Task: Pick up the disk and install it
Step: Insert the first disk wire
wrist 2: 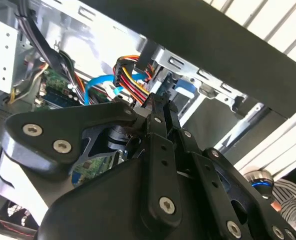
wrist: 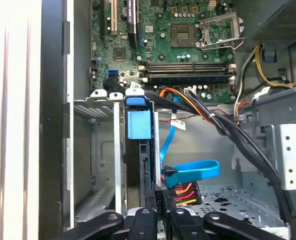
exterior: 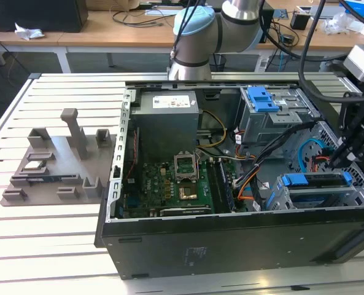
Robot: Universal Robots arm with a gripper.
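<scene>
First wrist view: disk (wrist: 139, 150) stands on edge in drive bay (wrist: 100, 150) of open PC case (exterior: 231, 239), blue carrier tab up. Gripper (wrist: 157, 212) fingers pinched together against disk's rear edge, beside SATA cable (wrist: 192, 171).

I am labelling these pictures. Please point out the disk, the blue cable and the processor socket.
disk (exterior: 317, 180): exterior view, its blue carrier edge.
blue cable (wrist: 195, 170): first wrist view, the flat loop's middle.
processor socket (wrist: 215, 27): first wrist view, the centre of its metal frame.
</scene>
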